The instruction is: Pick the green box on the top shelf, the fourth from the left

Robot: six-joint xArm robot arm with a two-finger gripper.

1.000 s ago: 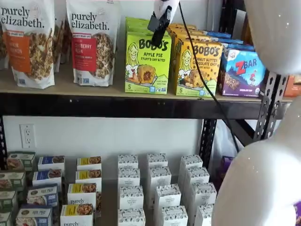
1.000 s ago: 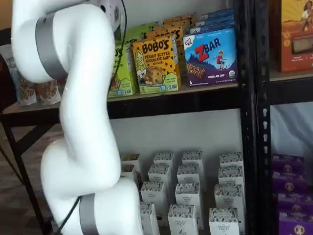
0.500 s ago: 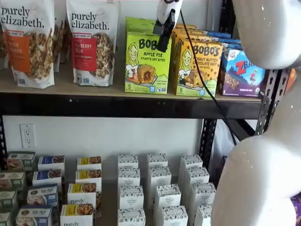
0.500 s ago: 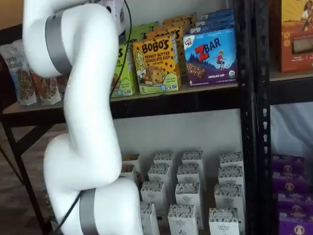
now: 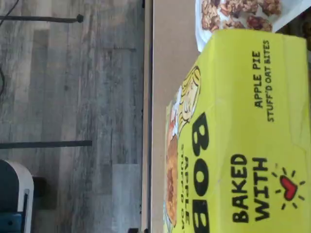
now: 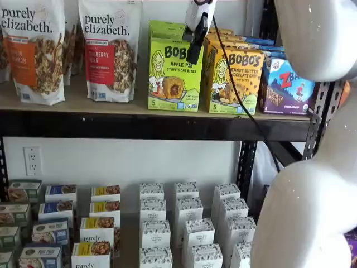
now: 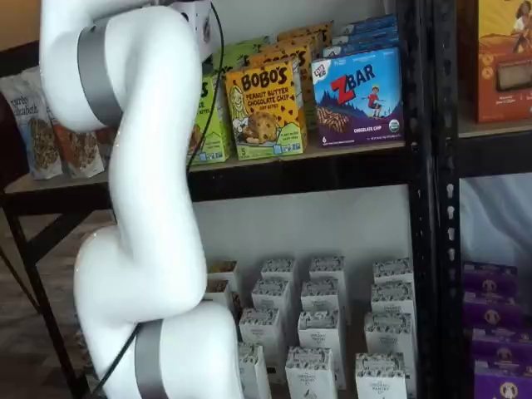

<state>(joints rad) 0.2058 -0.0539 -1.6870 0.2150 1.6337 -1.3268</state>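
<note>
Behind the arm (image 7: 141,166), the green box (image 7: 212,116), mostly hidden.

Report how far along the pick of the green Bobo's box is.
Done: the gripper hangs in front of the green box's upper right corner. In hand: the approach; the wrist view shows the carton's top close up. Whether the fingers are open cannot be told. Left: gripping the box and lifting it off the top shelf, where it stands upright in its row.
</note>
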